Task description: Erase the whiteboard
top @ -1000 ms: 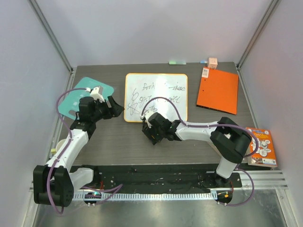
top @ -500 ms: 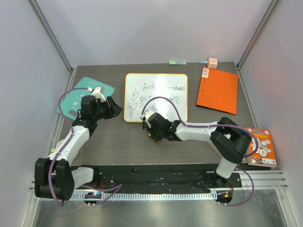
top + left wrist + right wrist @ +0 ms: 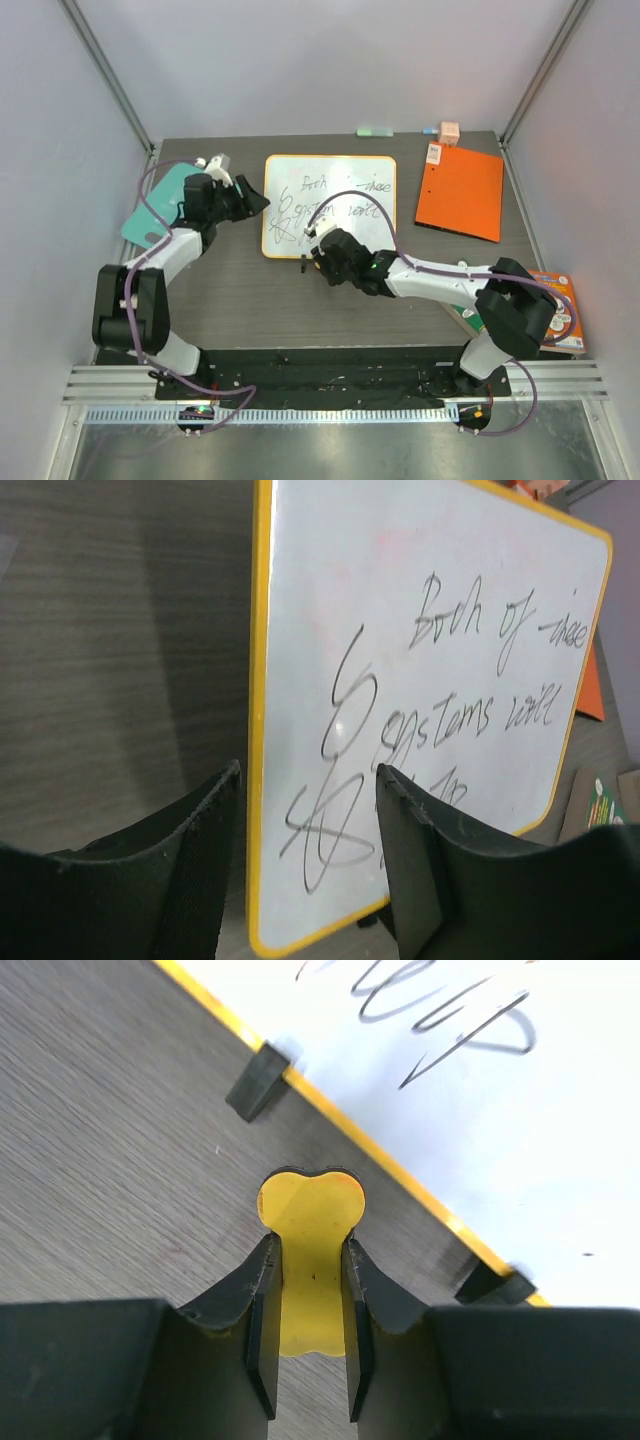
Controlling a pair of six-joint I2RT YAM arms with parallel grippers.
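The whiteboard point(image 3: 345, 225) lies flat at the table's middle back, with an orange-yellow rim and black handwriting. It also shows in the left wrist view point(image 3: 420, 670) and the right wrist view point(image 3: 520, 1090). My left gripper point(image 3: 255, 205) is open at the board's left edge. In its wrist view the gripper point(image 3: 310, 772) has its jaws on either side of the rim, holding nothing. My right gripper point(image 3: 313, 257) sits just off the board's near edge. It point(image 3: 311, 1245) is shut on a yellow eraser point(image 3: 312, 1210) that points at the rim.
An orange folder point(image 3: 460, 190) lies at the back right and a teal sheet point(image 3: 150, 205) under the left arm. A colourful book point(image 3: 557, 310) is at the right edge. A pink box point(image 3: 449, 131) and a green item point(image 3: 376, 131) are at the back edge. Two black feet point(image 3: 258, 1080) stick out from the board's near rim.
The left gripper has moved toward the far side along the board's left edge. The right gripper has moved slightly closer to the board's near edge and has closed on the eraser.
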